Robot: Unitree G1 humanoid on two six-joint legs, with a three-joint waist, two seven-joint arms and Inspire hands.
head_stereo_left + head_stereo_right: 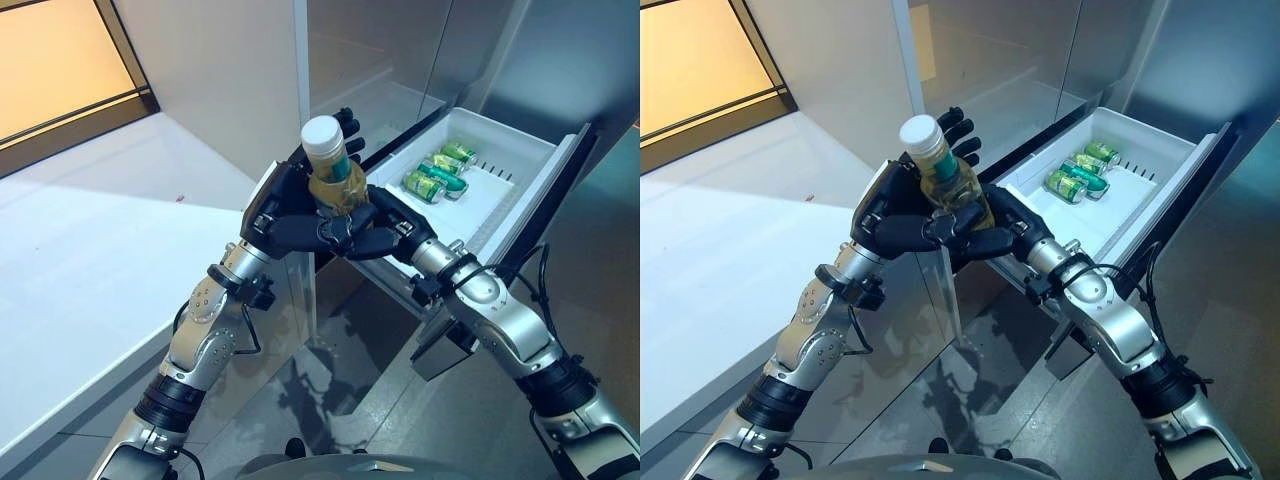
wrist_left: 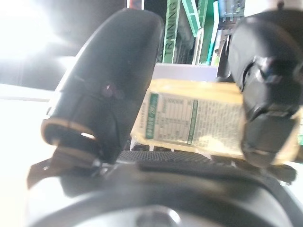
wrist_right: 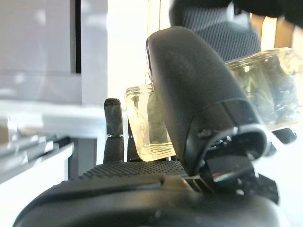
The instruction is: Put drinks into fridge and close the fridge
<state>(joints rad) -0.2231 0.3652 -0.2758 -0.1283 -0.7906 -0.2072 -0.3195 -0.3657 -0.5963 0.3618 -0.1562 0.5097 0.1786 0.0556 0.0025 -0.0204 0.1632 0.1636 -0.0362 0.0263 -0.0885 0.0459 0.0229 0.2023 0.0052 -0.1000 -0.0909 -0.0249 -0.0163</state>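
Observation:
A clear bottle (image 1: 330, 165) with yellowish drink, a green label and a white cap stands upright between both hands, in front of the open fridge. My left hand (image 1: 275, 205) is curled round it from the left, its fingers reaching up behind the bottle. My right hand (image 1: 385, 235) is curled round its lower part from the right. The bottle shows against the left hand's thumb (image 2: 109, 94) in the left wrist view (image 2: 189, 123), and under the right hand's thumb (image 3: 199, 94) in the right wrist view (image 3: 142, 118). A white fridge drawer (image 1: 520, 165) is pulled out to the right and holds green cans (image 1: 440, 170).
A white counter (image 1: 90, 250) runs along the left. A thin upright fridge panel (image 1: 305, 290) stands just below the hands. The drawer's front edge (image 1: 555, 200) juts out on the right, above my right arm. The fridge's grey closed front lies behind the bottle.

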